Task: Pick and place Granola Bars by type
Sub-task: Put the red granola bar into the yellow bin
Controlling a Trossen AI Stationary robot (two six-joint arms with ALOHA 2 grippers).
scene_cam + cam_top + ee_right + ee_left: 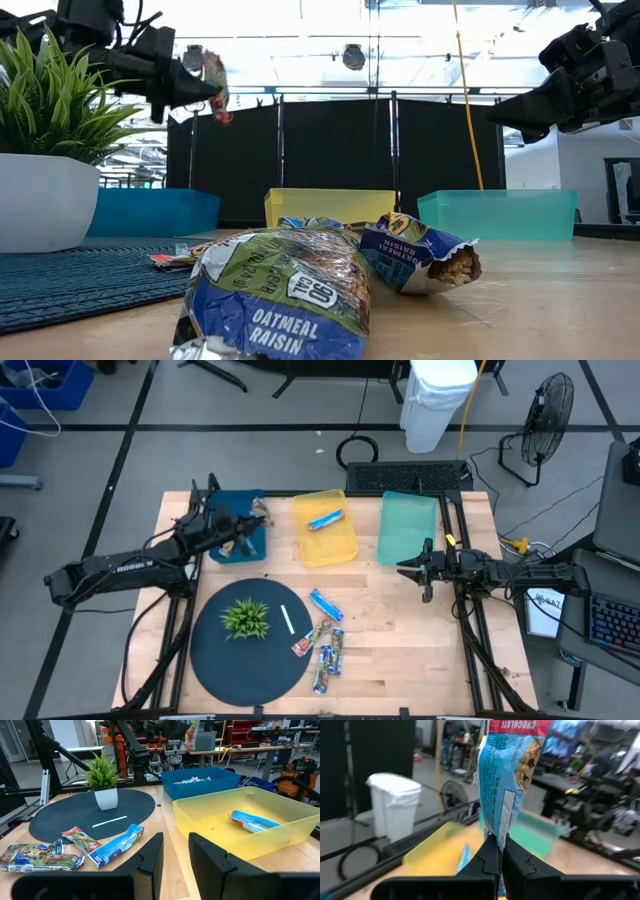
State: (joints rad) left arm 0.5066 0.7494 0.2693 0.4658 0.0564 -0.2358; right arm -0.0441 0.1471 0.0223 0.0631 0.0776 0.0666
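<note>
Overhead and supporting views of a two-arm sorting bench. The left gripper (252, 520) hangs above the dark blue bin (222, 552), its fingers (487, 860) pinched tight on the lower edge of a light blue chocolate granola bar (507, 775), which stands upright between them; the low view shows the same bar dangling well clear of the table. Small wrapped bars already lie inside the blue bin, as the right wrist view shows. The right gripper (424, 572) waits in the air at the near edge of the teal bin (407, 526), its fingers (150, 855) parted by a narrow gap and holding nothing.

Between the two bins stands the yellow bin (342, 549), containing one light blue bar (325, 519). On the bare wood beside the round dark mat (215, 655) lie the remaining granola bars: a light blue bar (326, 604), a red-wrapped bar (303, 645) at the mat's edge, and two brownish-green oatmeal raisin bars (329, 655) clustered close together. On the mat stand a small green plant in a white pot (245, 618) and, just beside it, a thin white stick (287, 620).
</note>
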